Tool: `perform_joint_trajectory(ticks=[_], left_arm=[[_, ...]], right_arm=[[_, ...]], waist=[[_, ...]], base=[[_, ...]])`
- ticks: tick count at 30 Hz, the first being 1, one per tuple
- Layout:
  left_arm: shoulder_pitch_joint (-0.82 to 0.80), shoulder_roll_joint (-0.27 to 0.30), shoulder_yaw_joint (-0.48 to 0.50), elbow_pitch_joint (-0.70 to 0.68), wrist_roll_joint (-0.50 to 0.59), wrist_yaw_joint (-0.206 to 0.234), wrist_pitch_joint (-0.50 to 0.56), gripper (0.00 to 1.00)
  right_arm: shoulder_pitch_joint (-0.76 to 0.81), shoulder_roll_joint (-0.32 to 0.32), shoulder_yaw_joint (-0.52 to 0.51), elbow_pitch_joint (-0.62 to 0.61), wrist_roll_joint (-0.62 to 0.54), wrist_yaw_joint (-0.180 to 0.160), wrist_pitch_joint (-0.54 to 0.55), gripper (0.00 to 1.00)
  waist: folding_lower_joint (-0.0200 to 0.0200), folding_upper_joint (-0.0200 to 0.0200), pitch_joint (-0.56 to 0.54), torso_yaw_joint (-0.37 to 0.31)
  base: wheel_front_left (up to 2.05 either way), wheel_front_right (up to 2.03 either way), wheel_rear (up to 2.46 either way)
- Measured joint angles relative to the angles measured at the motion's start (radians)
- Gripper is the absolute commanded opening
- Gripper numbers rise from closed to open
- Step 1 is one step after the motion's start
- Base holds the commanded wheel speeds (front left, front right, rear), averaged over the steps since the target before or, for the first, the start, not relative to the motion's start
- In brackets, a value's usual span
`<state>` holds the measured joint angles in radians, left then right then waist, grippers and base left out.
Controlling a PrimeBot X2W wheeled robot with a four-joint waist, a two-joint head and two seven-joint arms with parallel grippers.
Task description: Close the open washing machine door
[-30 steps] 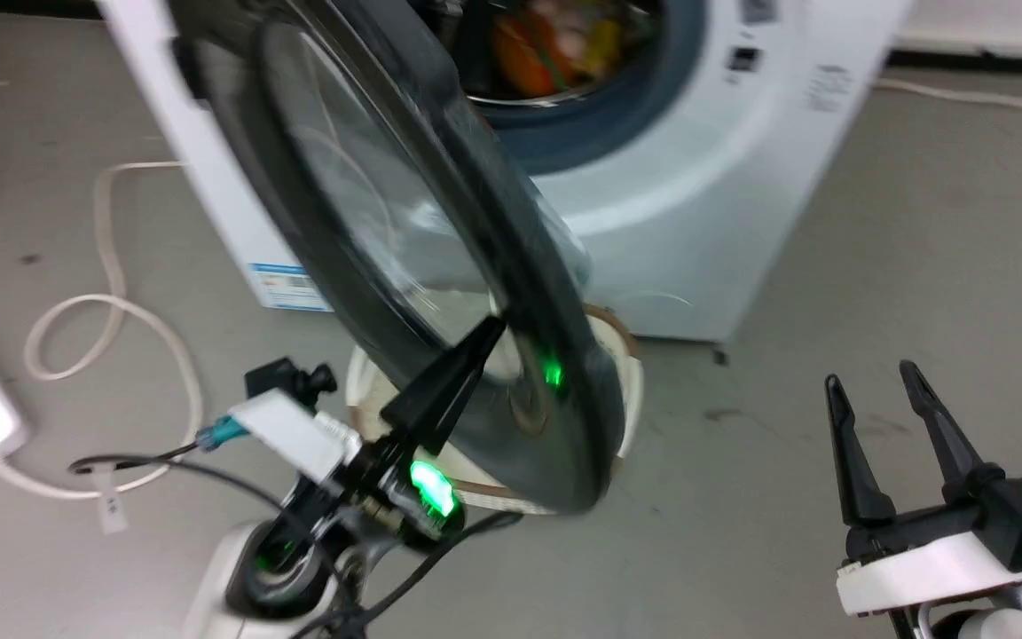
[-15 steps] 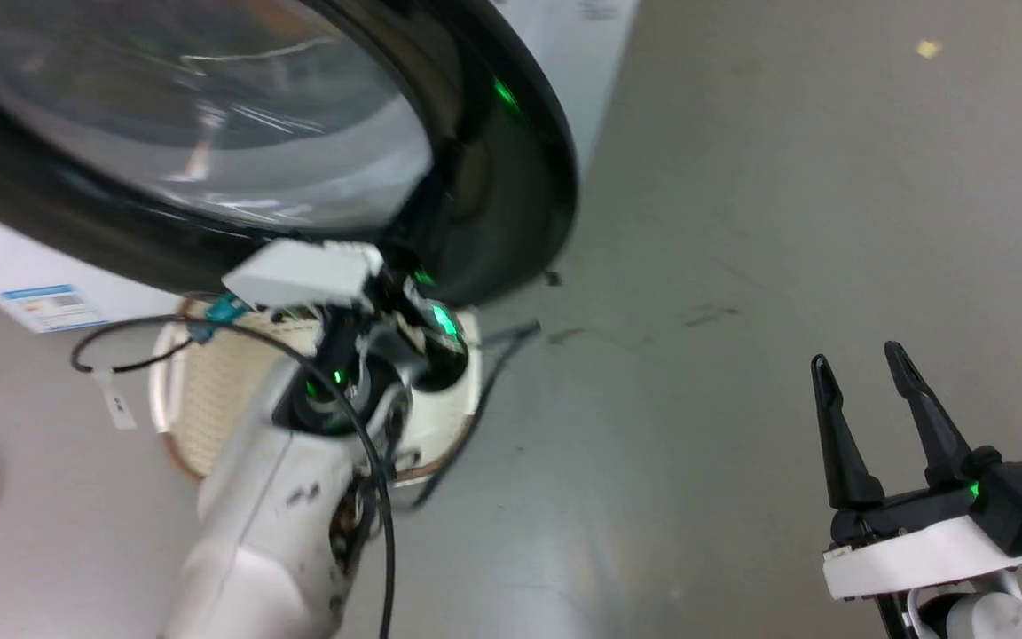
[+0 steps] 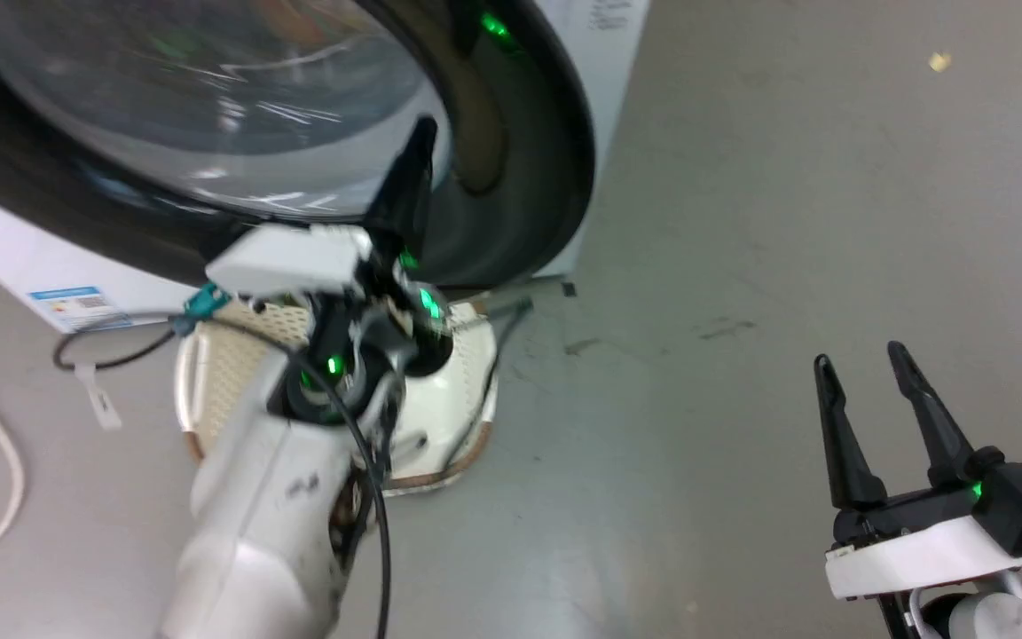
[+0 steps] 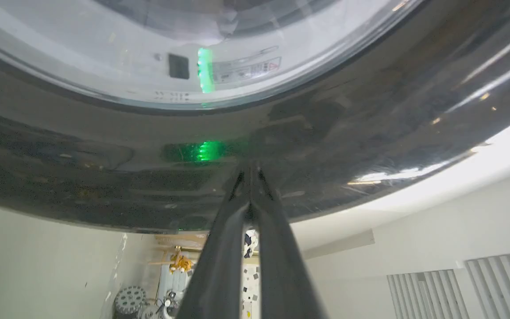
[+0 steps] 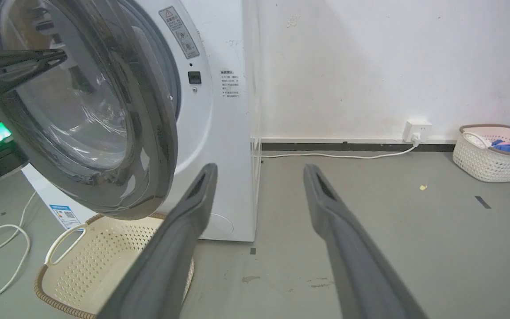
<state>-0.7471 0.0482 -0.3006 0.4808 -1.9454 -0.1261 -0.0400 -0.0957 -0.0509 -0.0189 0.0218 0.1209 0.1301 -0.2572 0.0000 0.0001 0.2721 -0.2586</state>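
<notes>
Pressing our left gripper (image 4: 250, 177), fingers clenched empty, on the washing machine door (image 5: 162, 146) rim; door ajar, right gripper (image 3: 859, 353) fingers spread

Cropped by the top and left edges of the head view: washing machine door (image 3: 520, 177). Partly hidden behind left forearm (image 3: 254, 524) and door rim: cream basket (image 3: 227, 373). Too small to read: blue label (image 3: 72, 304). Perhaps touching the rim, unresolved: left gripper (image 4: 249, 170) tips. Cropped at far right: second basket (image 5: 487, 165).
</notes>
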Motion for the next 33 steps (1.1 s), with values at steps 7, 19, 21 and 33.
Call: perform_joint_trajectory(ticks=[7, 19, 21, 33], left_arm=[[0.224, 0.054, -0.019, -0.218, 0.25, 0.0, -0.042, 0.23], [0.554, 0.233, 0.083, -0.401, 1.118, 0.0, -0.217, 1.0], [0.598, 0.215, 0.118, -0.416, 1.293, 0.0, -0.217, 1.0], [0.748, 0.096, 0.198, -0.411, 1.722, 0.041, -0.217, 1.0]], right_arm=[[0.017, 0.0, -0.005, -0.026, -0.025, 0.0, 0.0, 1.0], [0.075, 0.0, 0.006, -0.058, -0.041, 0.0, 0.0, 1.0], [0.076, 0.0, 0.014, -0.059, -0.041, 0.0, 0.0, 1.0], [0.098, 0.0, 0.047, -0.045, -0.041, 0.0, 0.0, 1.0]], waist=[[-0.0001, 0.0, -0.065, 0.083], [-0.0002, 0.0, -0.165, 0.257], [-0.0003, -0.0001, -0.176, 0.279], [-0.0001, -0.0001, -0.198, 0.336]], base=[[0.0, 0.0, 0.0], [0.0, 0.0, 0.0], [0.0, 0.0, 0.0], [0.0, 0.0, 0.0]])
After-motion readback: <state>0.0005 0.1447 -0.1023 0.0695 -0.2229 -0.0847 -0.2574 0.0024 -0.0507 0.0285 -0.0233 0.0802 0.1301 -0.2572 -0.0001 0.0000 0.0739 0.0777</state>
